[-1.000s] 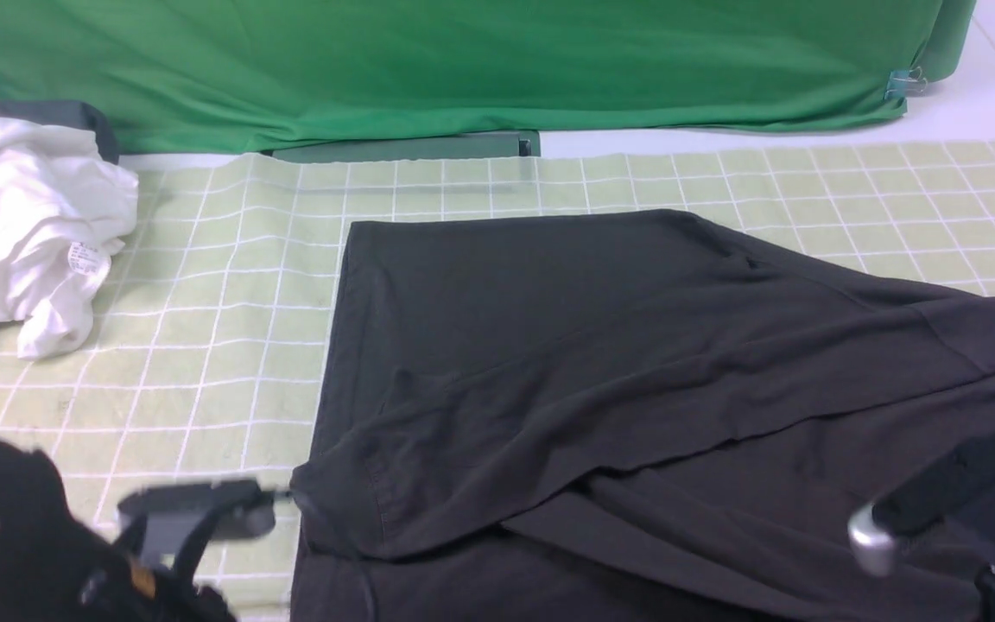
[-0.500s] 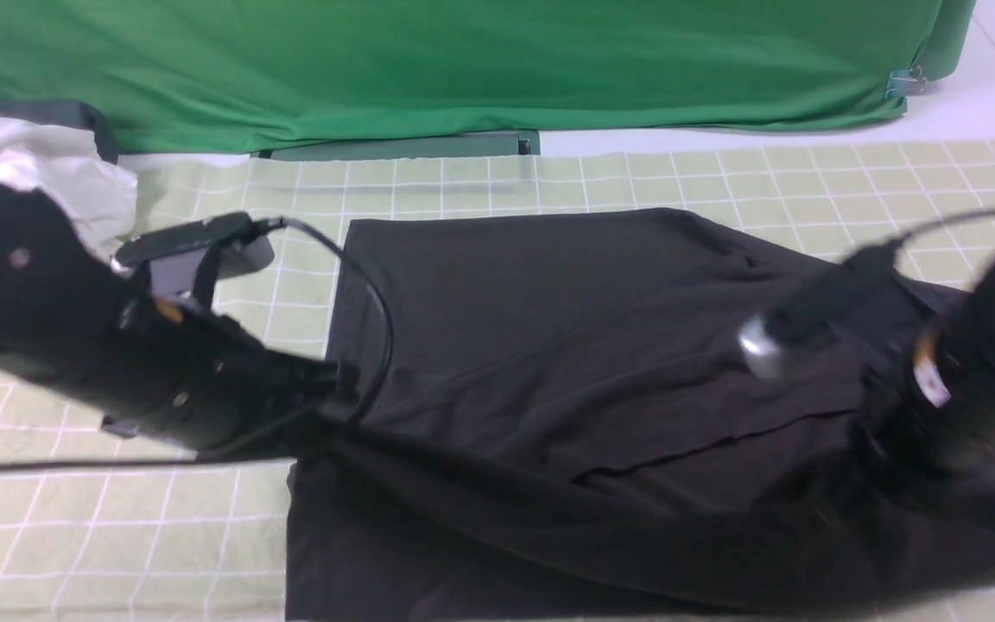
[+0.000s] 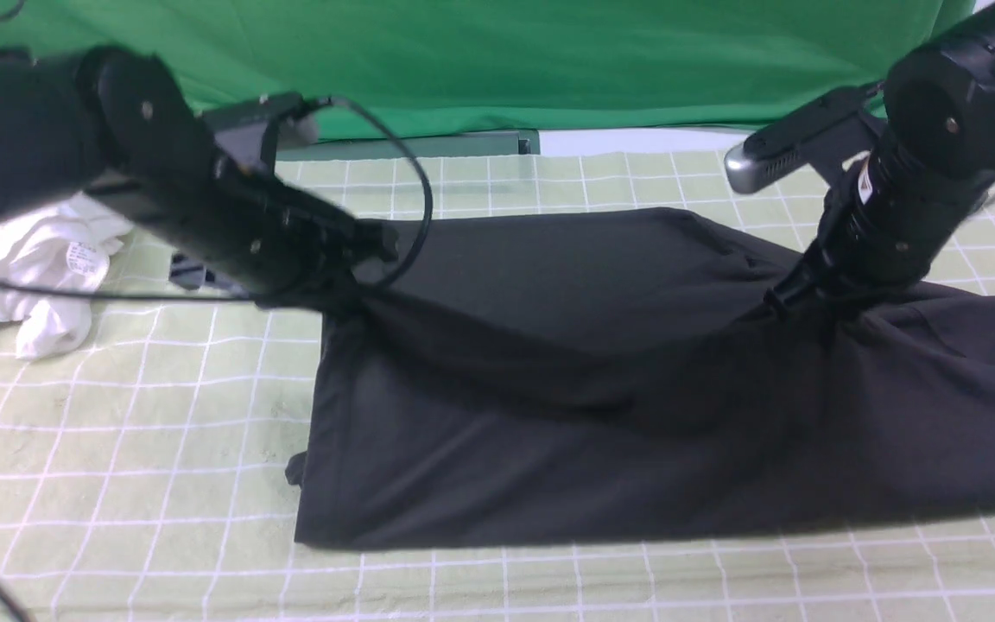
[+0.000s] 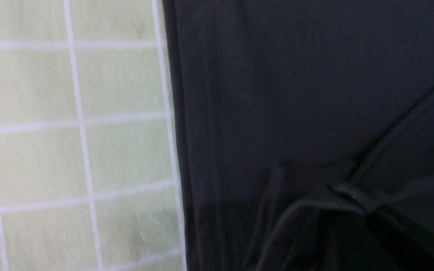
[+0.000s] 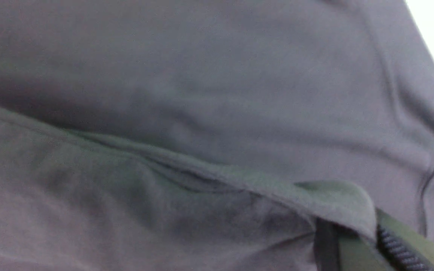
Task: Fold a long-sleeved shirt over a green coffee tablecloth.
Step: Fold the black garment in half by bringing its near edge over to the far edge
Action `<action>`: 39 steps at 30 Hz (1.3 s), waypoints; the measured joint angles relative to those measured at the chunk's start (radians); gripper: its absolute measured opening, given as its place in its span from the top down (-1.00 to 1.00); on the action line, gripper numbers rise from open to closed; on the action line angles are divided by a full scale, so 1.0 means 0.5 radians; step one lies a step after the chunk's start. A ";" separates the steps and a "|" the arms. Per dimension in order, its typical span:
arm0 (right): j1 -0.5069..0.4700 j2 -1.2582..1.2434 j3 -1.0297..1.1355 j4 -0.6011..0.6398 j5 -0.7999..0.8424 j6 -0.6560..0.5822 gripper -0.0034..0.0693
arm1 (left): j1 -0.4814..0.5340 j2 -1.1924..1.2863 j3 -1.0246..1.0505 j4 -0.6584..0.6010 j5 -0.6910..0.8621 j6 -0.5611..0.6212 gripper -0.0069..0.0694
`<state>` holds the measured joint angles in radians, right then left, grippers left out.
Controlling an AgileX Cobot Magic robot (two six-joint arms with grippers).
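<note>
- Front view: the long-sleeved shirt (image 3: pixel 567 415) – black and matte – lies across the middle and right of the green coffee tablecloth (image 3: pixel 117 449), a pale yellow-green cloth gridded with thin white lines.
- Its near part lies flat as a broad band with a straight near edge. An upper layer is raised along a line between the two arms, sagging in the middle. On the right the shirt runs out of the picture.
- The left gripper (image 3: pixel 358 289) is clamped on the left end of that raised fold, and the right gripper (image 3: pixel 787 302) is clamped on the right end. Both hold the cloth up off the layer beneath.
- A crumpled white garment (image 3: pixel 40 259) sits at the far left, well apart from the shirt. Plain green fabric (image 3: pixel 506 60) hangs across the back.
- Left wrist view: the long-sleeved shirt (image 4: pixel 296 94) fills most of the picture, with its straight side edge lying on the green coffee tablecloth (image 4: pixel 70 131). The left gripper (image 4: pixel 356 205) is closed with a bunched hem of black cloth pinched in it, and a taut crease runs away from the grip.
- Right wrist view: the long-sleeved shirt (image 5: pixel 202 94) fills the picture – greyish here, soft and blurred. A folded edge runs slantwise to the right gripper (image 5: pixel 356 233), whose jaws are shut on it. A rounded flap of cloth laps over the ridged fingers (image 5: pixel 394 246).
</note>
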<state>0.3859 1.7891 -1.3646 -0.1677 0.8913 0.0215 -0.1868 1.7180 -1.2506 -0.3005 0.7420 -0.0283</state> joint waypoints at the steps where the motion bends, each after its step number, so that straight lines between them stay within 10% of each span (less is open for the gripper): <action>1: -0.013 0.021 -0.026 0.000 -0.010 -0.002 0.83 | 0.013 0.032 -0.041 0.003 0.009 -0.003 0.76; 29: -0.185 0.984 -1.084 0.045 -0.175 -0.114 0.78 | 0.277 0.869 -0.884 -0.083 0.026 -0.026 0.76; 39: -0.199 1.013 -1.189 -0.059 -0.166 -0.114 0.09 | 0.292 0.950 -0.975 -0.083 -0.266 -0.075 0.41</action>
<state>0.2863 2.2956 -1.9591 -0.1971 0.8083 -0.0354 -0.0407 2.1933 -1.7379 -0.3422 0.6090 -0.0657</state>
